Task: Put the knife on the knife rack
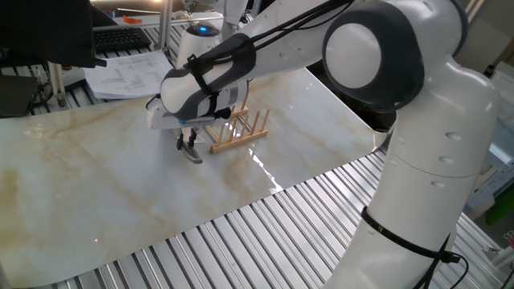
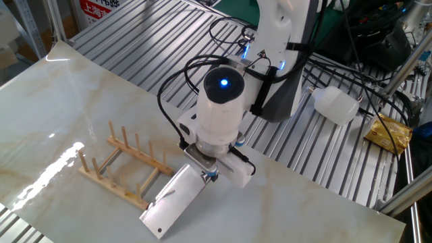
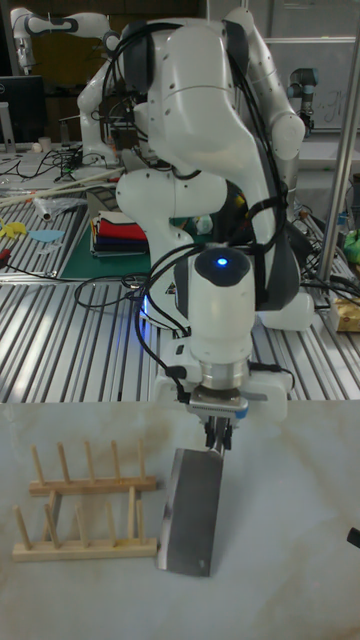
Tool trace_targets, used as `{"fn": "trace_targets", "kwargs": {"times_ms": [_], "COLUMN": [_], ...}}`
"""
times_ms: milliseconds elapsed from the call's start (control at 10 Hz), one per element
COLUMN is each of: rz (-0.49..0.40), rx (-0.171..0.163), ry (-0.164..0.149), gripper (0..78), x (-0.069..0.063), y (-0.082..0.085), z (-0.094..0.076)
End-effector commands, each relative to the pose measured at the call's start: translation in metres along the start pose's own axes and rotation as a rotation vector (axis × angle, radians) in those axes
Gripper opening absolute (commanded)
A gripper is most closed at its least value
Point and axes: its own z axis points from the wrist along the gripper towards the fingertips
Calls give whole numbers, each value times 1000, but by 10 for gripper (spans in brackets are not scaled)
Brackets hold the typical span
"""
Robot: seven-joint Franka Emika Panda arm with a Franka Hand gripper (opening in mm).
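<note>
The knife (image 2: 174,200) is a broad silver-grey cleaver, and my gripper (image 2: 206,174) is shut on its handle end. Its blade (image 3: 190,510) slopes down from the fingers towards the marble table (image 2: 61,94). In one fixed view the knife (image 1: 193,154) shows nearly edge-on below the gripper (image 1: 190,146). The knife rack (image 2: 121,165) is a light-wood frame with upright pegs and holds nothing. It stands just left of the blade in the tall view, knife rack (image 3: 85,515), and just right of the gripper in one fixed view, knife rack (image 1: 238,132). Whether the blade tip touches the table I cannot tell.
The marble top ends on ribbed metal slats (image 1: 265,233). Papers (image 1: 128,72) and a keyboard (image 1: 120,36) lie at the back. A white bottle (image 2: 335,104), a yellow packet (image 2: 388,133) and cables (image 2: 351,74) lie beside the arm's base (image 2: 280,40).
</note>
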Motion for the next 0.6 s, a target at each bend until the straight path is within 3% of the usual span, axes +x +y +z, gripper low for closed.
{"fn": "trace_targets", "kwargs": {"times_ms": [100,300,600], "rz": [69,90,122], "rx": [-93,-95,-127], "ry": [7,6,16], "gripper": [17,17,17], "x": [3,5,6], "y": [8,13,15], "z": [-23,-31,-48]}}
